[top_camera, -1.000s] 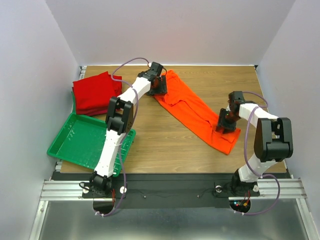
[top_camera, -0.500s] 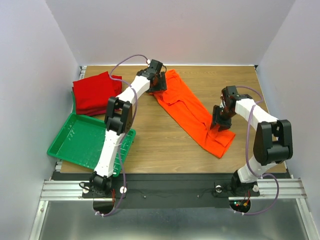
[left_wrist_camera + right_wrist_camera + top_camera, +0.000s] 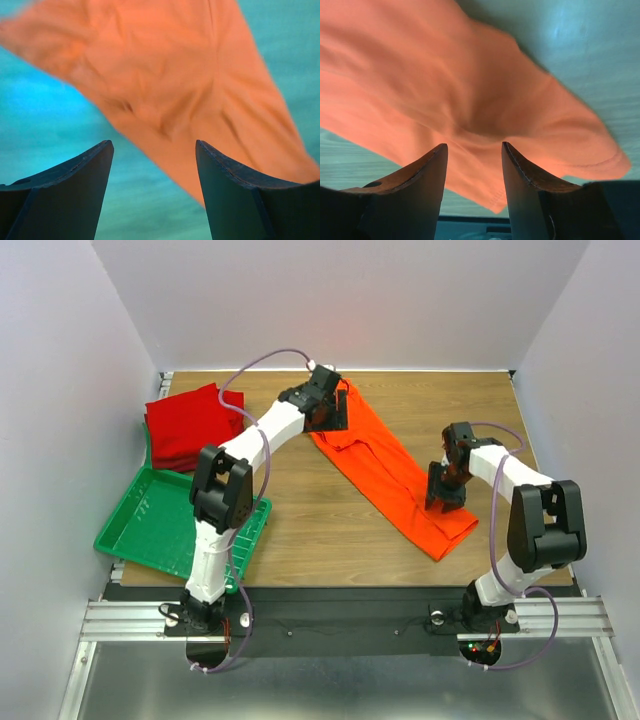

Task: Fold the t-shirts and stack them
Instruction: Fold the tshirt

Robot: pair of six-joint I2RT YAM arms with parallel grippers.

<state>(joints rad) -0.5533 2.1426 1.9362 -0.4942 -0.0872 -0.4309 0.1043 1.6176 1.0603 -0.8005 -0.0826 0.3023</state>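
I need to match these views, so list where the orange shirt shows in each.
Top external: the orange shirt runs diagonally from top centre to lower right on the table.
Left wrist: the shirt fills the top and right of the picture.
Right wrist: the shirt covers most of the picture.
Shared landmark: bare table beside the shirt, in all three views.

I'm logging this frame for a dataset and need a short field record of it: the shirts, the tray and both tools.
orange t-shirt: partly folded, lying as a long diagonal strip
red t-shirts: folded, stacked at the far left
green tray: near left, the left arm crosses above it
left tool: open, over the orange shirt's far end
right tool: open, over the orange shirt's near end
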